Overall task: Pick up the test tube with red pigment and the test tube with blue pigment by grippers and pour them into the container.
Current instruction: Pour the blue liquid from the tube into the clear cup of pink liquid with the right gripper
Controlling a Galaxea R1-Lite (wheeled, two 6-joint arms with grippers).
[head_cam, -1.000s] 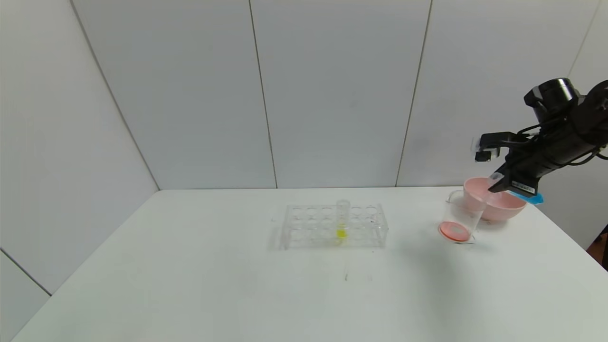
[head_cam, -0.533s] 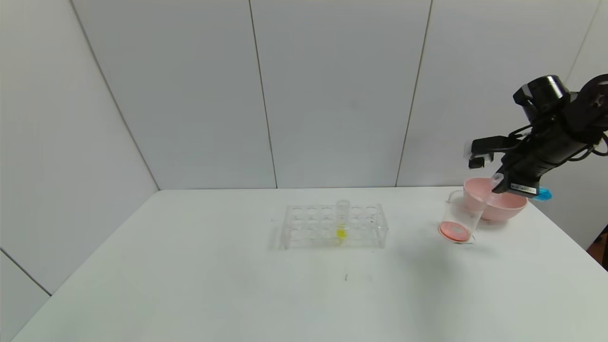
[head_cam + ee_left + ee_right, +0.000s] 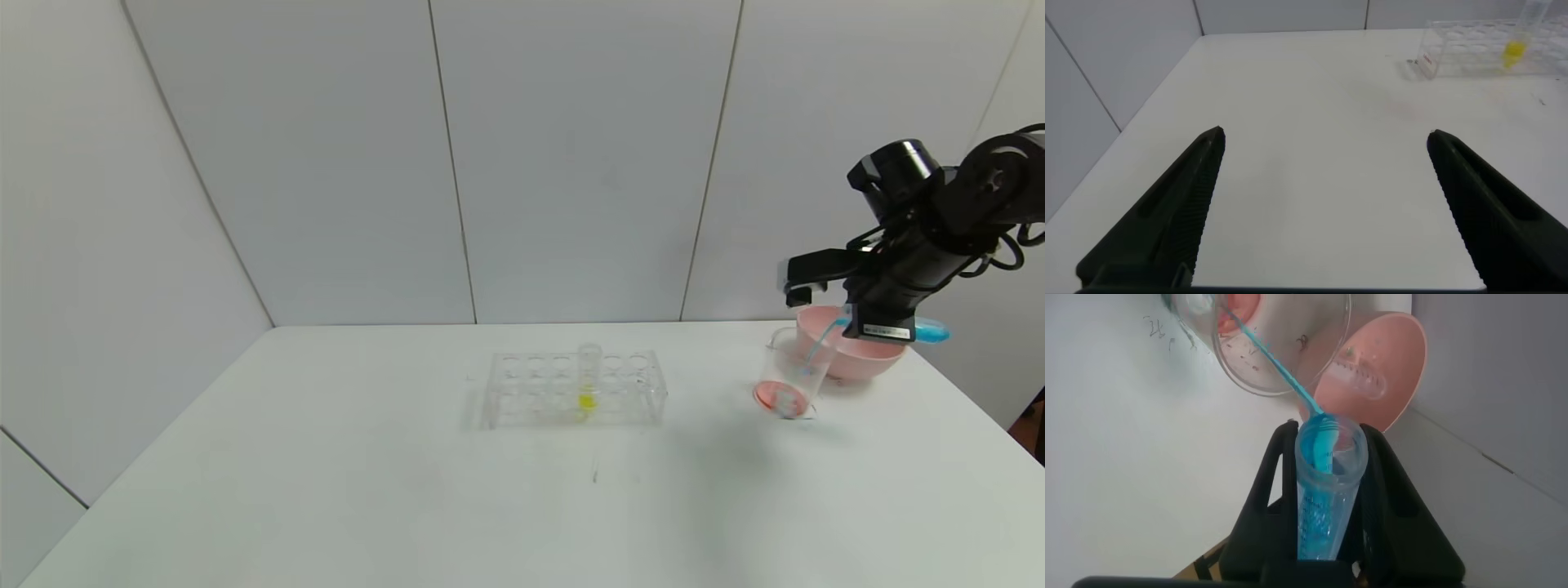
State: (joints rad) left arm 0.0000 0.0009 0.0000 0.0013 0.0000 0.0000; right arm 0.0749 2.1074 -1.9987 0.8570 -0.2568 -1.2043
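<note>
My right gripper point(image 3: 857, 320) hangs above the table's far right, shut on the test tube with blue pigment point(image 3: 927, 331), which lies tilted with its mouth down. In the right wrist view the tube point(image 3: 1327, 490) sits between the black fingers point(image 3: 1282, 469), and a thin blue stream point(image 3: 1274, 363) runs from its mouth into the container point(image 3: 1266, 343). The container point(image 3: 788, 377), a clear cup, holds red liquid at its bottom. The test tube with red pigment lies emptied in the pink bowl. My left gripper point(image 3: 1325, 137) is open over bare table, with nothing between its fingers.
A pink bowl point(image 3: 867, 357) stands right behind the container, under my right arm. A clear tube rack point(image 3: 571, 390) at the table's middle holds one tube with yellow liquid point(image 3: 588, 380). The table's right edge runs close to the bowl.
My right gripper has turned, tipping the tube further. Blue liquid now streams into the container, where none flowed before.
</note>
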